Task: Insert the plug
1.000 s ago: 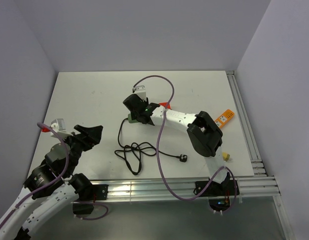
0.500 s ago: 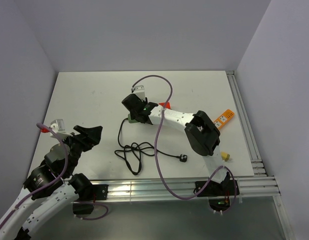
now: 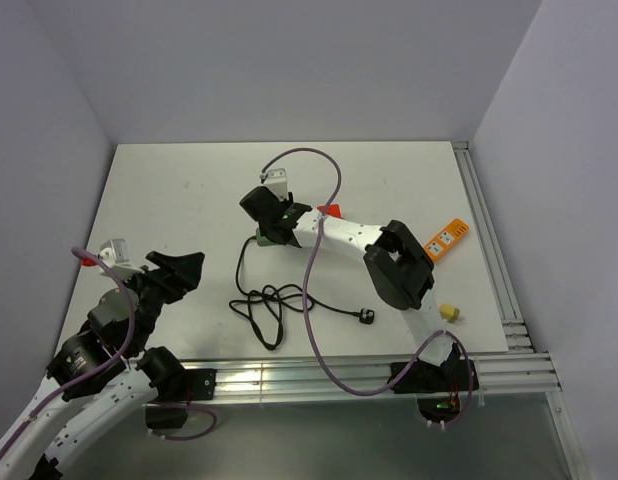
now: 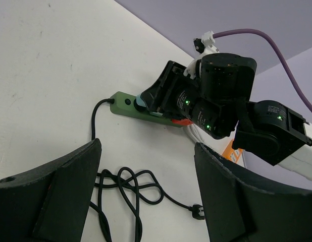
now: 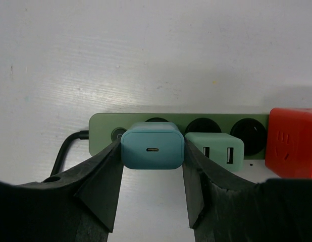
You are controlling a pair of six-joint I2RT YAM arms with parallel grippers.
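Right jaws are clenched on the plug (image 5: pixel 152 149), one finger on each flat side, USB port facing the wrist camera. Plug sits over the end socket of the strip (image 5: pixel 102 129), next to the cable (image 3: pixel 259 305) exit. Can't tell if the pins are seated or just resting on the face.

Left jaws are released, nothing in them, hovering over the near-left of the desk (image 3: pixel 169 190), well apart from the strip.

Handling, my read:
- plug is a small, light, rigid plastic block that won't deform, so the side grip is the right one
- its faces look smooth and the corners rounded, so it may twist or slip upward when pushed down; grip mid-height and press straight
- the green adapter (image 5: pixel 214 149) is just beside the plug and one finger is wedged between them, so there's no room for lateral correction
- strip looks light and nothing visibly pins it, so it may skate under an off-axis push

The red adapter (image 5: pixel 292 141) further along isn't in the way
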